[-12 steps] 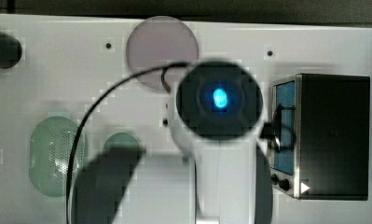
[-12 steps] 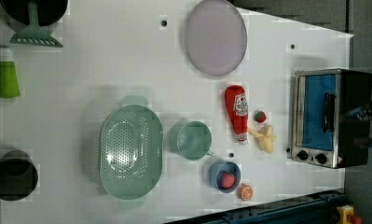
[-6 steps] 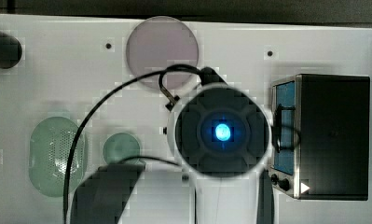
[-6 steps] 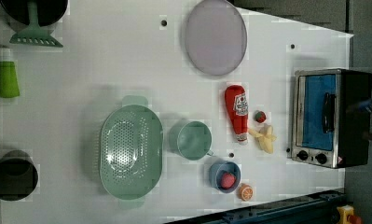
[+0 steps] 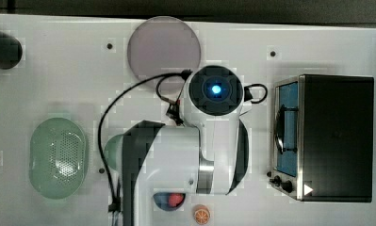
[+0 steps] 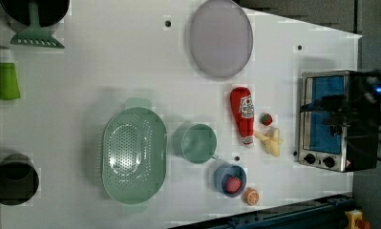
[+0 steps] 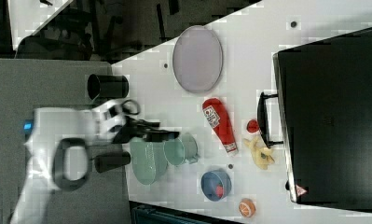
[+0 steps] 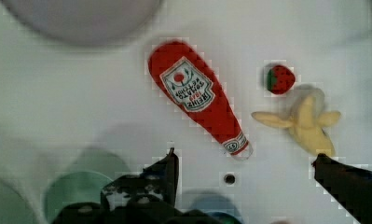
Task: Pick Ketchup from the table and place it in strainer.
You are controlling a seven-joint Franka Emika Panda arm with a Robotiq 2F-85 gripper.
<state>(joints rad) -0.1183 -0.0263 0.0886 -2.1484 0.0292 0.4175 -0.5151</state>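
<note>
The Ketchup (image 6: 242, 116), a slim glossy red squeeze bottle with a white-and-dark label, lies flat on the white table (image 6: 107, 71) in the centre-right of the left view, its capped end pointing toward the lower edge of the frame. Just beside that end lie a peeled banana (image 6: 271, 139) and a small strawberry (image 6: 266, 119), close but apart from the bottle. The strainer (image 6: 134, 155), a pale green oval basket with a dotted, perforated floor, sits lower left of centre with bare table around its rim; a round teal mug (image 6: 198, 143) stands between it and the bottle. A smooth pinkish-grey plate (image 6: 220, 37) fills the upper middle, and a boxy toaster oven (image 6: 329, 119) stands at the right edge. In the wrist view the gripper (image 8: 244, 168) hangs over the bottle with its dark fingers (image 8: 167, 170) spread wide, holding nothing; both are cut off by the frame's lower edge. In the top view the arm hides the bottle.
</note>
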